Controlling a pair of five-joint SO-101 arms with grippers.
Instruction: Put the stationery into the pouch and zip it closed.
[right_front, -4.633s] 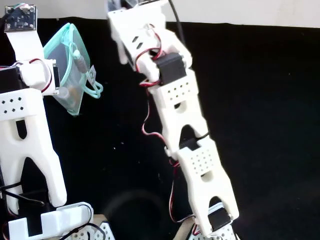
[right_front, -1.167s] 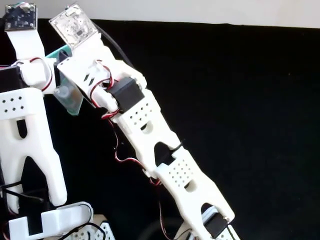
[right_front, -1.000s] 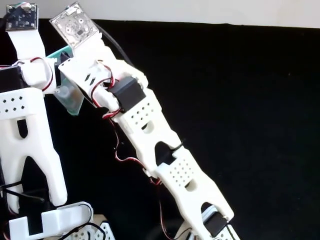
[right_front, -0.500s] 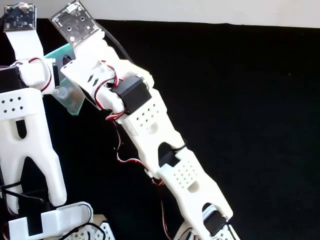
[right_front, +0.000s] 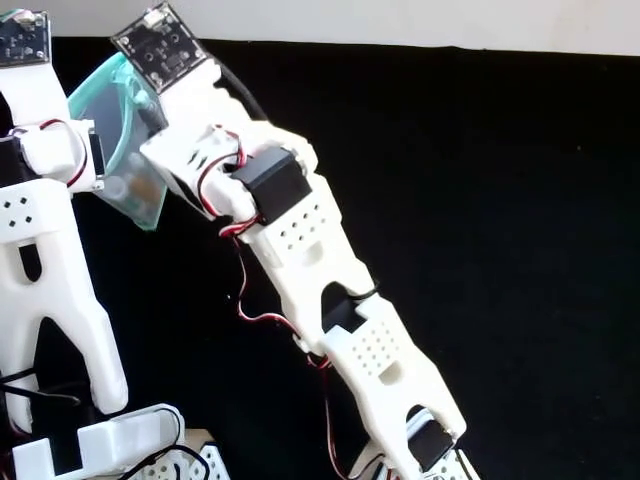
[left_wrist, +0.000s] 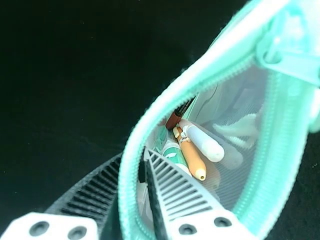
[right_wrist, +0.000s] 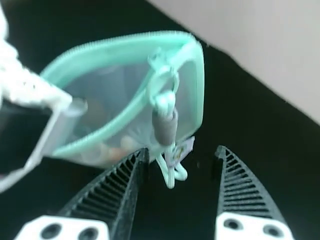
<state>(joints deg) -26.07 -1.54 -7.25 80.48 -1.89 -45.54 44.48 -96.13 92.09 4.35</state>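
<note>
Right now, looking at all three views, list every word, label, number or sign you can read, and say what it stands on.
No text can be read in any view.
The small tag hanging by the zip pull of the pouch: too blurred to read.
The pens inside the pouch: no legible print.

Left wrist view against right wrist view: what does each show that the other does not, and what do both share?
Left wrist view: the open mouth of the mint-green mesh pouch, with an orange pen, a white marker and a dark red pen inside. Right wrist view: the grey zipper pull hanging before the open right gripper. Both: that pouch, clamped by the left gripper.
</note>
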